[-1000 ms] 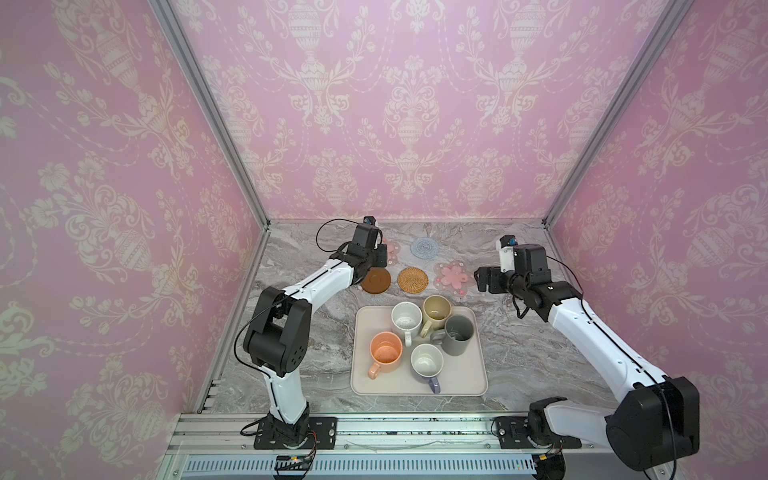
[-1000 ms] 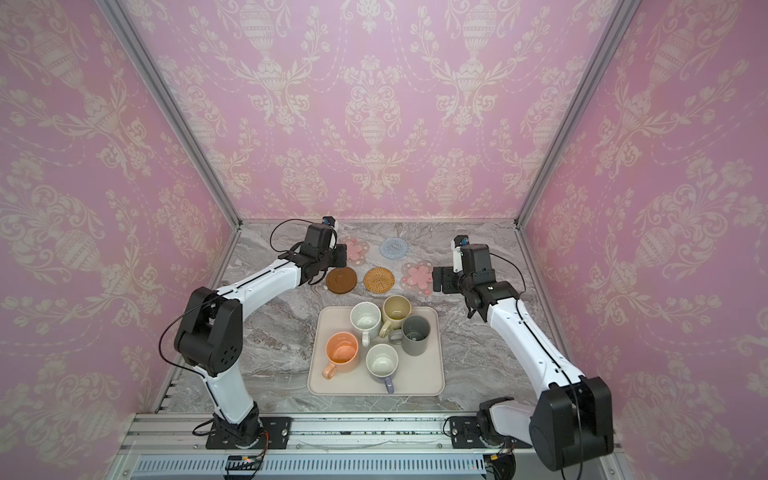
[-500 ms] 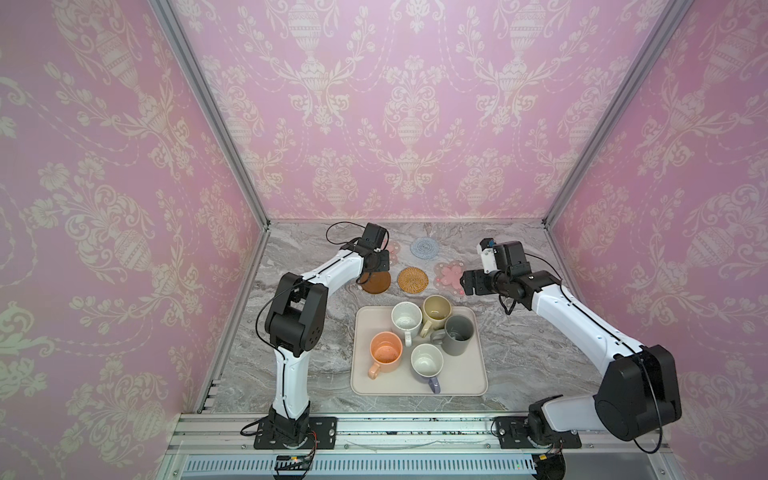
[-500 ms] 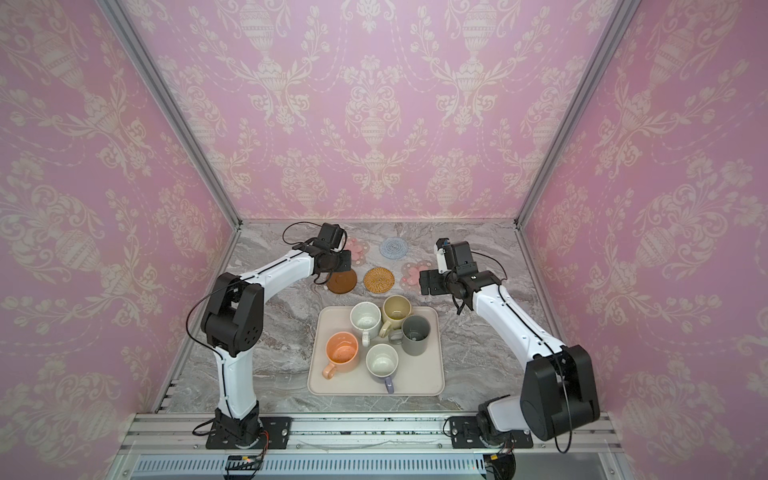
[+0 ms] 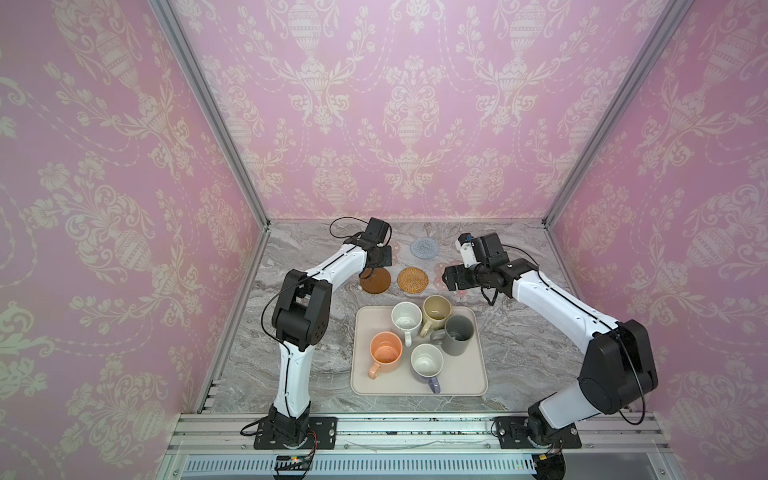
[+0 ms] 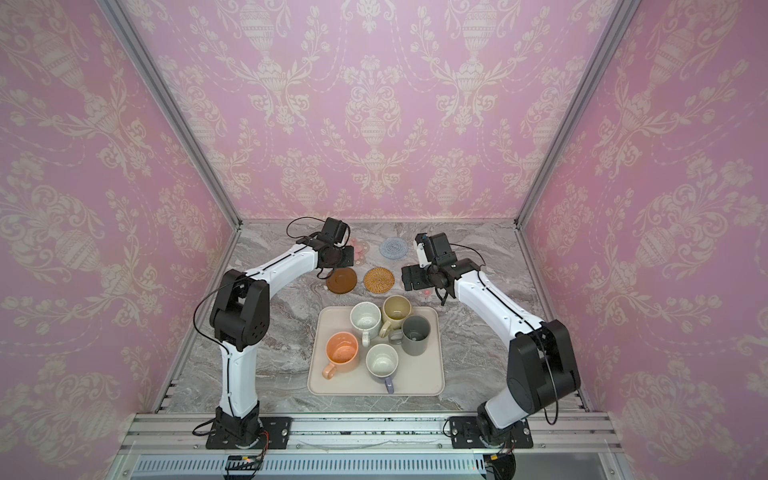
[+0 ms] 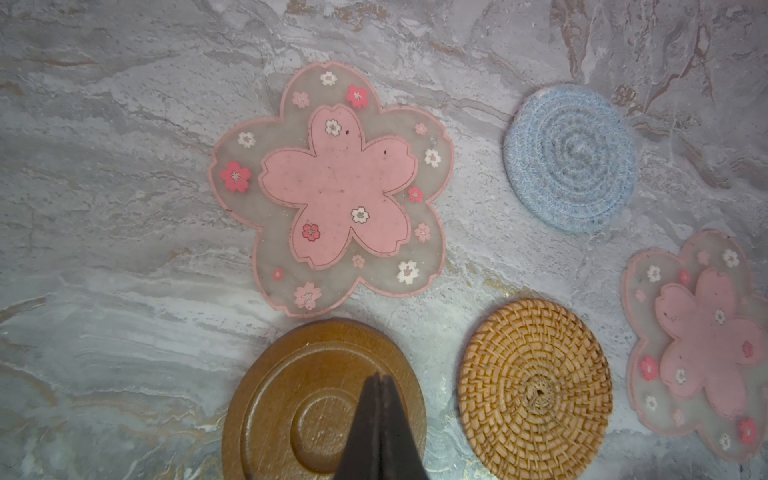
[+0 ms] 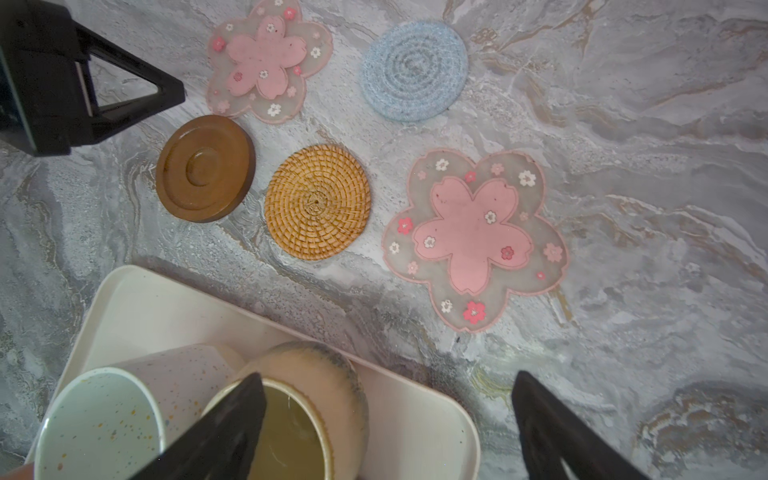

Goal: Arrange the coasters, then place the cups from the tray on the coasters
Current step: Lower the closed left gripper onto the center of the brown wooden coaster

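1. Left wrist view: the left tool (image 7: 377, 379) is pinched shut and empty, over the dark brown coaster (image 7: 282, 386) just beyond the tray (image 5: 461, 384).
2. Jaws wide, the right tool (image 8: 386, 376) has swung in from the side to the tray's far edge, above the beige-yellow mug (image 8: 328, 374).
3. All five coasters (image 5: 412, 279) lie spread beyond the tray, and the cups (image 5: 426, 360) are not yet lifted off it. Moving them looks like the next step.

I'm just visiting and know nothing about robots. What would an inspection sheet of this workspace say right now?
Surface: grey marbled tabletop.
Job's things: brown coaster, rattan coaster, blue coaster, two pink flower coasters, all bare; five cups on the tray.
Clutter: nothing seen.
Grippers: left gripper shut, above brown coaster; right gripper open, empty, near tray's far edge.
Cables: black cables loop clear of the cups.
Surroundings: pink patterned walls, metal frame.
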